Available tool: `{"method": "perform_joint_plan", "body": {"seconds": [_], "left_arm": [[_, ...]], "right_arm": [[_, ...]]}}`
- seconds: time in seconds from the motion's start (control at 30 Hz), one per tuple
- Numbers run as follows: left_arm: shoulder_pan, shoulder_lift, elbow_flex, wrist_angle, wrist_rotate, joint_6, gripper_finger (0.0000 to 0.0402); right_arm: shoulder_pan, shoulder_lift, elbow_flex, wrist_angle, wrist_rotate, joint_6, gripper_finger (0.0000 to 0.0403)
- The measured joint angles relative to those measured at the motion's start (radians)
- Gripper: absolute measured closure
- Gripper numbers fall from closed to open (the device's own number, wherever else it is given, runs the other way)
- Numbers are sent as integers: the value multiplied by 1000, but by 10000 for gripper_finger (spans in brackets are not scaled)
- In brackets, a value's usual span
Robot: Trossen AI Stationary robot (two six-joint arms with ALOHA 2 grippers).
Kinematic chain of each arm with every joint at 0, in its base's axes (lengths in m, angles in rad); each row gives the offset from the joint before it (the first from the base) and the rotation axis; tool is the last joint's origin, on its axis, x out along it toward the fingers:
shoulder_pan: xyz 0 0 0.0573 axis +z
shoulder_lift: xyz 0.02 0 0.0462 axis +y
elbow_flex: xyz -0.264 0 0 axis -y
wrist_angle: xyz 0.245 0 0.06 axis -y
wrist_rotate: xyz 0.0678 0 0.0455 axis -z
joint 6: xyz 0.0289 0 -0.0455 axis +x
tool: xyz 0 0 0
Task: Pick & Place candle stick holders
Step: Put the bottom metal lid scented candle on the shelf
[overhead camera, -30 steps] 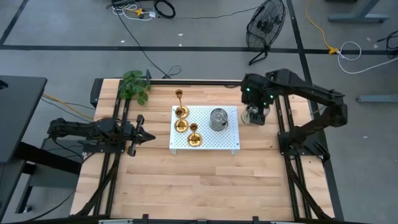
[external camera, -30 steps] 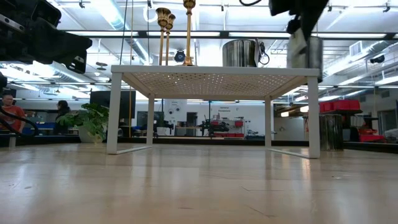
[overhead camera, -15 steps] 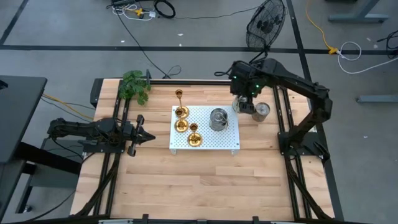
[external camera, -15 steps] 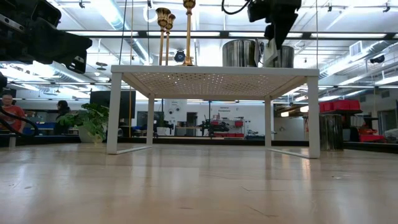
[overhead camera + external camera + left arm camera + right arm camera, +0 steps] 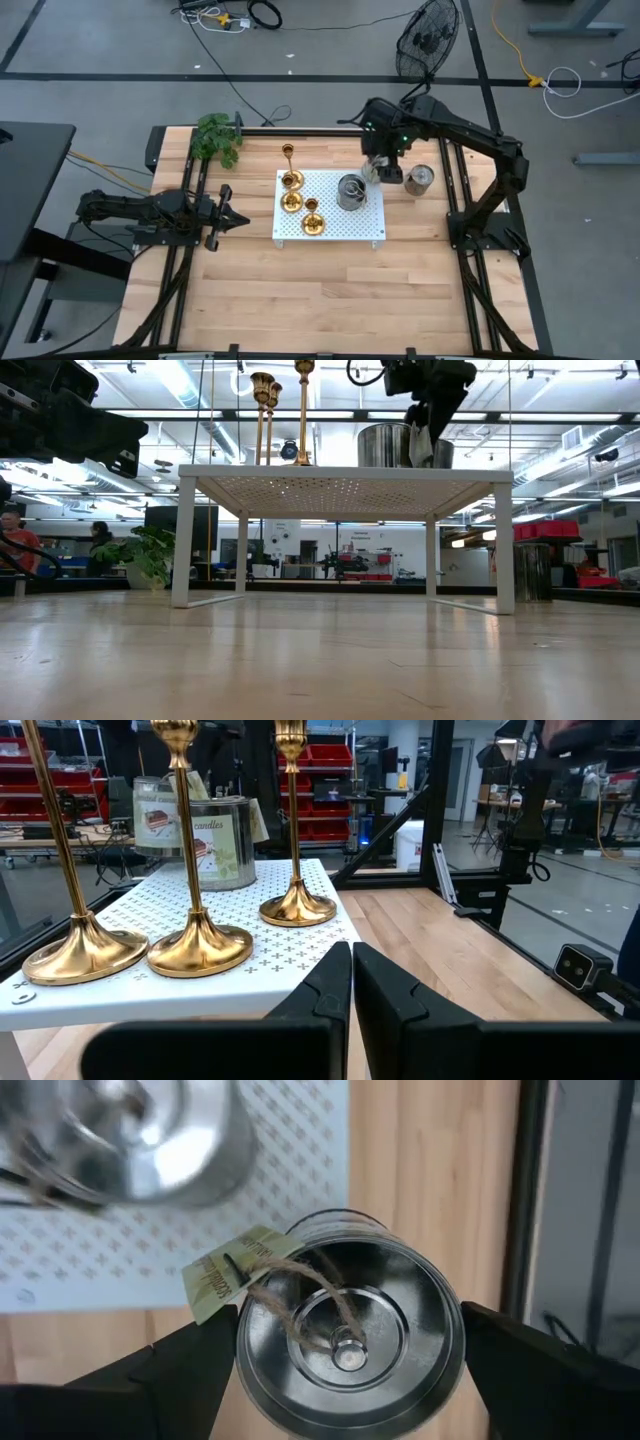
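Right hand upper centre-right of high view, fingers clamping round silver tin with twine tag beside second silver tin on white perforated stand. Three gold-brass candle stick holders on stand's left side. Left hand idle, fingers together, mid-left over worktop. Risk, judged: tins knocking together, tin slipping.

Three gold candle stick holders stand on a white rack.
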Motion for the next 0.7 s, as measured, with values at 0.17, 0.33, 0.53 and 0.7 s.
{"method": "perform_joint_plan", "body": {"seconds": [0.17, 0.33, 0.53, 0.7], "left_arm": [[0, 0, 0, 0, 0, 0, 383], [0, 0, 0, 0, 0, 0, 383], [0, 0, 0, 0, 0, 0, 383], [0, 0, 0, 0, 0, 0, 383]], "right_arm": [[5, 0, 0, 59, -57, -22, 44], [12, 5, 0, 96, -60, -16, 44], [16, 38, -3, 82, -42, -8, 44], [18, 51, -3, 95, -57, -8, 44]]}}
